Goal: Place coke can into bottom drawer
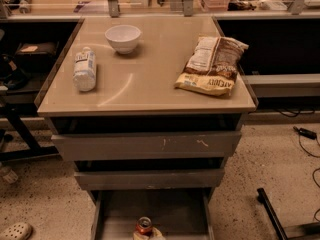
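Camera view: the bottom drawer (117, 211) stands open. The coke can (144, 224) is upright on its floor, at the near edge of the scene. The gripper (149, 235) is just visible at the can's base, and whether it grips the can cannot be told. A white bottle (84, 69) lies on the tabletop (150, 86).

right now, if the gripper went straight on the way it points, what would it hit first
The gripper only peeks in at the bottom edge, right by the can in the bottom drawer. Going on, it would likely meet the can first, then the drawer's floor; depth is unclear.
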Action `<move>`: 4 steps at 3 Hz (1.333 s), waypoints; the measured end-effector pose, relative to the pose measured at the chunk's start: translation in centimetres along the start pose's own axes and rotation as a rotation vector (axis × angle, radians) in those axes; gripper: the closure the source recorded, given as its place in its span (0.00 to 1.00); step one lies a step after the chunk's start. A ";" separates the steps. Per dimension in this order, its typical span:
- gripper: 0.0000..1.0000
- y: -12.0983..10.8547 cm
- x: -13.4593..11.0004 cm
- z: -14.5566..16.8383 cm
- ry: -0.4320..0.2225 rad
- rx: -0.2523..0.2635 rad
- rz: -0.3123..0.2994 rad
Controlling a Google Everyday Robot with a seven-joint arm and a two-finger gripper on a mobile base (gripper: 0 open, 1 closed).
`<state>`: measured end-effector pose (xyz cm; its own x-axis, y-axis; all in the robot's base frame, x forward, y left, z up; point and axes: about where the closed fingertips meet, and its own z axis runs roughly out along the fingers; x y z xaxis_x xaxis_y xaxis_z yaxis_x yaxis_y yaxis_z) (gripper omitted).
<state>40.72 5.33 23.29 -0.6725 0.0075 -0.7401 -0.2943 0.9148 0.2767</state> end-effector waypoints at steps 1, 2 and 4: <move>1.00 -1.8 -0.9 1.2 -0.034 0.055 -0.045; 1.00 -3.2 -2.1 2.6 -0.079 0.095 -0.074; 1.00 -5.7 -3.0 5.0 -0.137 0.151 -0.104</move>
<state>47.80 2.16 20.87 -0.5419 -0.0450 -0.8392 -0.2457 0.9634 0.1070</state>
